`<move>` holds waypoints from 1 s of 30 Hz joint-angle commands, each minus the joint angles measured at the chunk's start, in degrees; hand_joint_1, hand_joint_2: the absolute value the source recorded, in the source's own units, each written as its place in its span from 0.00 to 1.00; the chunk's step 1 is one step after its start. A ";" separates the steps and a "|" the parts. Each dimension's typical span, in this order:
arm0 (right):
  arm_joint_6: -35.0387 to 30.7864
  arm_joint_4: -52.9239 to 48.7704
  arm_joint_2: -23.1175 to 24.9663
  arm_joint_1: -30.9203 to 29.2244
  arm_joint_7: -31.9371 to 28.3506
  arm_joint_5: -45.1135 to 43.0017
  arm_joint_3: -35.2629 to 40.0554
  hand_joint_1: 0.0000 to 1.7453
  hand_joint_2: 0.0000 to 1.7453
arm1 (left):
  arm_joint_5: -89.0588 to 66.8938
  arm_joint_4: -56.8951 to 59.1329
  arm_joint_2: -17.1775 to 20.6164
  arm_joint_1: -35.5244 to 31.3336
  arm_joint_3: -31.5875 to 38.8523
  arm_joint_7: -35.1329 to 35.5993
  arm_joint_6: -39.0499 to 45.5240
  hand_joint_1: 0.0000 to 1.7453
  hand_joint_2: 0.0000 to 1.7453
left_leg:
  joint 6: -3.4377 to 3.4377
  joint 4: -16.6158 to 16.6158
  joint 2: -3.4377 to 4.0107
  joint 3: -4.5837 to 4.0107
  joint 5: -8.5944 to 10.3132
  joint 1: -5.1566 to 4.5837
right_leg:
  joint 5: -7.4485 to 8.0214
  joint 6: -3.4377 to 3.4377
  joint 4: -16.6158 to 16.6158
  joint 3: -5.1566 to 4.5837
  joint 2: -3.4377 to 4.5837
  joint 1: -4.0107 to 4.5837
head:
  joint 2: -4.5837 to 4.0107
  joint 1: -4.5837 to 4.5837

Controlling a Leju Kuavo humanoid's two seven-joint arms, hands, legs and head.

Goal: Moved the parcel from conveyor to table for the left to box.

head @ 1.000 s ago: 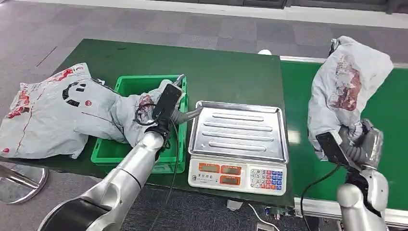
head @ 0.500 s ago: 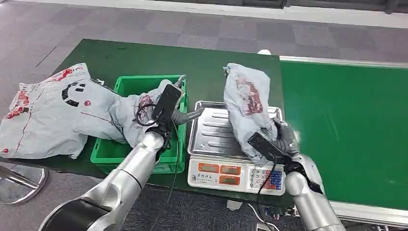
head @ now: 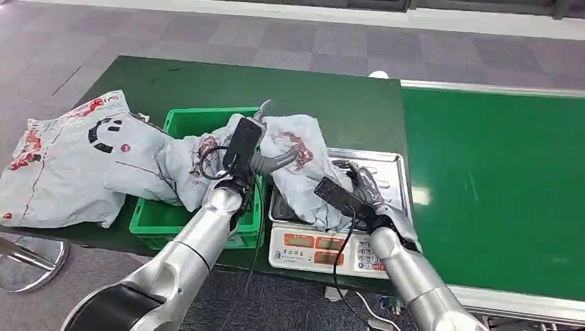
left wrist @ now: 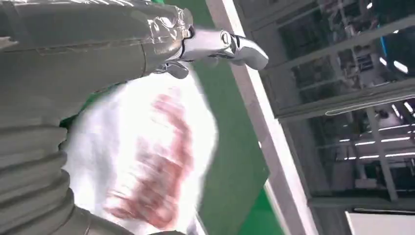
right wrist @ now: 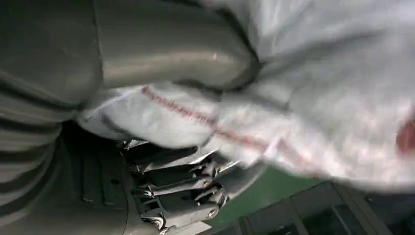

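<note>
On green table, grey floor beyond

Head cam sits high, looking forward and down over the green table, with the conveyor along its right edge. Both wrist cams are jammed right up close behind their own hands, tilted over. All three share the grey parcel on the scale.

We see a grey parcel with red print, a green crate, a dark green bench.
</note>
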 commanded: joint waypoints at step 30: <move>-14.22 -7.42 -0.62 -1.95 -15.94 -14.40 -11.02 0.00 1.00 | -11.53 9.00 0.35 -5.36 -24.07 9.80 -0.32 0.00 1.00 | 0.09 -0.03 -0.04 0.12 0.00 0.00 | 0.03 -0.18 -0.09 0.08 0.01 0.03 | 0.00 0.02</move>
